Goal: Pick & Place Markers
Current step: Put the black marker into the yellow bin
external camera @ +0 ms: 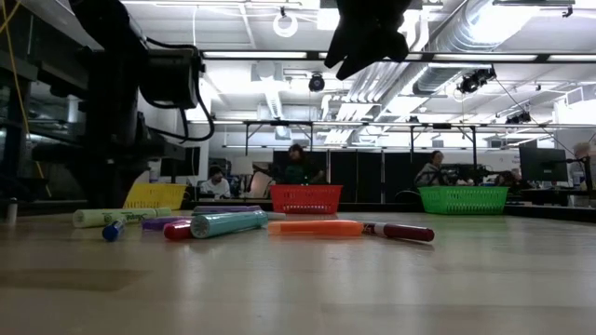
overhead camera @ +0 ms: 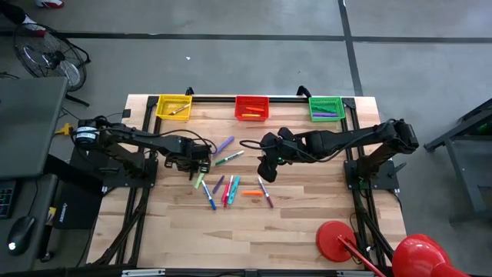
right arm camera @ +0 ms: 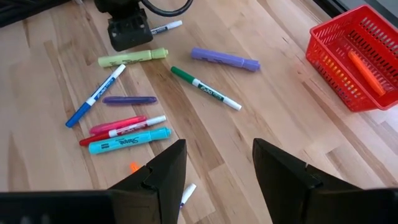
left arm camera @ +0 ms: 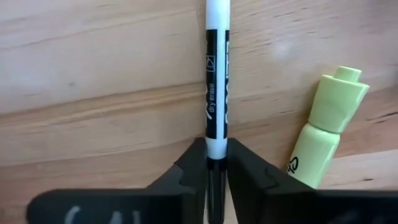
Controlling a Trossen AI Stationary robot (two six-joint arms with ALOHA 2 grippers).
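Several markers lie scattered mid-table (overhead camera: 231,185): a purple one (right arm camera: 225,60), a green one (right arm camera: 205,88), a pale green one (right arm camera: 132,58), a blue one (right arm camera: 95,94), then pink and teal ones (right arm camera: 129,142). My left gripper (overhead camera: 196,168) is down at the group's left edge, shut on a white marker with black print (left arm camera: 216,74); the pale green marker (left arm camera: 320,137) lies beside it. My right gripper (right arm camera: 214,174) hangs open above the group's right part (overhead camera: 264,171) and is raised clear in the low view (external camera: 368,37). My left gripper pinches the white marker between its two fingers at its black end (left arm camera: 216,144), coming from above and pointing down. The rest of the marker runs out ahead of the fingers, low over the wood; whether it is lifted clear I cannot tell.
Three mesh baskets stand along the far edge: yellow (overhead camera: 174,106), red (overhead camera: 251,106) and green (overhead camera: 325,108), each with markers inside. A red object (overhead camera: 338,238) sits near the table's right near corner. Bare wood lies toward the near edge.
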